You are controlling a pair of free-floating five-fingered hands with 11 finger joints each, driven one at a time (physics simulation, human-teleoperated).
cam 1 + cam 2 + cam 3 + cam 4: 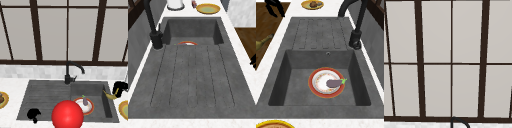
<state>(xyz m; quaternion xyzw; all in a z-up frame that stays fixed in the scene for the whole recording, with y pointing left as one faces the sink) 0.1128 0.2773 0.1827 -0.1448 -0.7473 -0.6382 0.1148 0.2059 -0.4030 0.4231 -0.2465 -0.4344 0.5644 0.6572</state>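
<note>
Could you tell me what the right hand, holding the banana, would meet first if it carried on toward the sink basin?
Probably the basin's right wall, then the plate with the eggplant. The right hand grips the banana at the sink's right rim; depth is unclear.

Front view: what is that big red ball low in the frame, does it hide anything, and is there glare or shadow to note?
Front view: the red ball is flatly lit, without glare, and covers the near edge of the plate in the sink. Right side view: the same plate shows whole with the eggplant on it, under soft, even light; the basin walls are only slightly darker.
</note>
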